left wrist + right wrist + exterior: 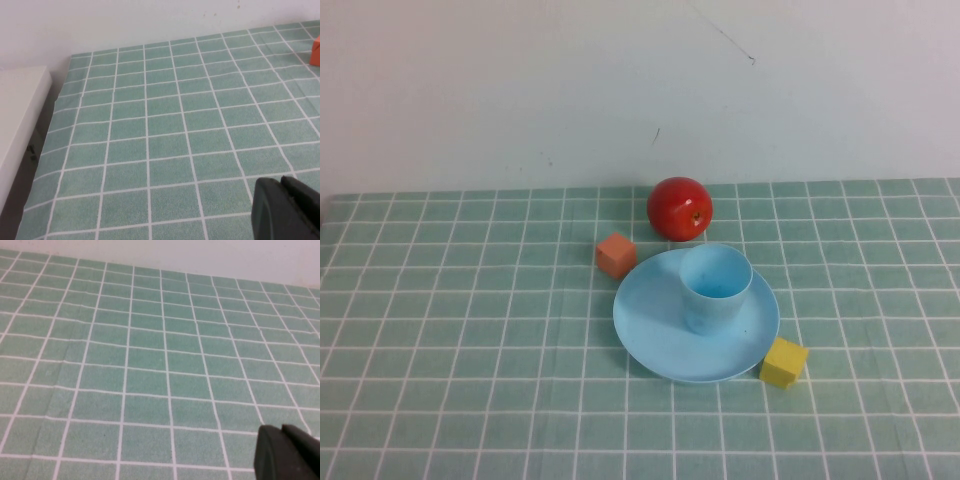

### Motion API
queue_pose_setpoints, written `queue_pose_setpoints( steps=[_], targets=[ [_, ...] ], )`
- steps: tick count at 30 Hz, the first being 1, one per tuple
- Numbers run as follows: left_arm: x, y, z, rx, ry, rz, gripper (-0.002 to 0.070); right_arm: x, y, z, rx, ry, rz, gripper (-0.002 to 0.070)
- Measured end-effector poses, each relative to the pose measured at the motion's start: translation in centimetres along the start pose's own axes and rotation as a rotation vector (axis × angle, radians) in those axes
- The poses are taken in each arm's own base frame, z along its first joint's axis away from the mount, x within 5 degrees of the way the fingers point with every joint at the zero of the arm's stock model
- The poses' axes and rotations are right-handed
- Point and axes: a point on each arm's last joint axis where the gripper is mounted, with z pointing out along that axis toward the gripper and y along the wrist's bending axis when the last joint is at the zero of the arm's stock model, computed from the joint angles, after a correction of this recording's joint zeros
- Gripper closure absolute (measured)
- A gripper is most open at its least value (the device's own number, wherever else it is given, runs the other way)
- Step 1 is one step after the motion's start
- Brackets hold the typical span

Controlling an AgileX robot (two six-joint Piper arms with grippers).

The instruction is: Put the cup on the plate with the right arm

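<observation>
The cup point(715, 288) stands upright on the plate point(655, 330), frame centre. Left hand point(286, 210) and right hand point(287, 454) hover over bare table point(470, 330); both are closed.

Cup point(715, 288) upright on plate point(655, 335), apple point(679, 208) behind

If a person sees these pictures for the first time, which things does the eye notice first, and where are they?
The red apple stands out, at the far side of the green checked cloth. In front of it the cup stands upright on the plate, between an orange block and a yellow block. The left gripper and the right gripper show only in their wrist views, over bare cloth.
</observation>
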Motion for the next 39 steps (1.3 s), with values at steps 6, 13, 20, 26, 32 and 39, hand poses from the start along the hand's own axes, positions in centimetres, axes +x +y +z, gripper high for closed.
queue_pose_setpoints(
  steps=[6, 13, 20, 26, 32, 39],
  targets=[
    [0.0, 0.0, 0.0, 0.0, 0.0, 0.0, 0.0678, 0.0, 0.04, 0.0, -0.004, -0.001, 0.009, 0.0679],
    [0.0, 0.0, 0.0, 0.0, 0.0, 0.0, 0.0678, -0.02, 0.12, 0.0, -0.013, -0.002, 0.03, 0.0679],
    [0.0, 0.0, 0.0, 0.0, 0.0, 0.0, 0.0678, -0.02, 0.13, 0.0, -0.014, -0.002, 0.032, 0.0679],
    [0.0, 0.0, 0.0, 0.0, 0.0, 0.0, 0.0678, -0.02, 0.13, 0.0, -0.014, -0.002, 0.032, 0.0679],
    [0.0, 0.0, 0.0, 0.0, 0.0, 0.0, 0.0678, -0.02, 0.13, 0.0, -0.014, -0.002, 0.032, 0.0679],
    [0.0, 0.0, 0.0, 0.0, 0.0, 0.0, 0.0678, -0.02, 0.13, 0.0, -0.014, -0.002, 0.032, 0.0679]
  ],
)
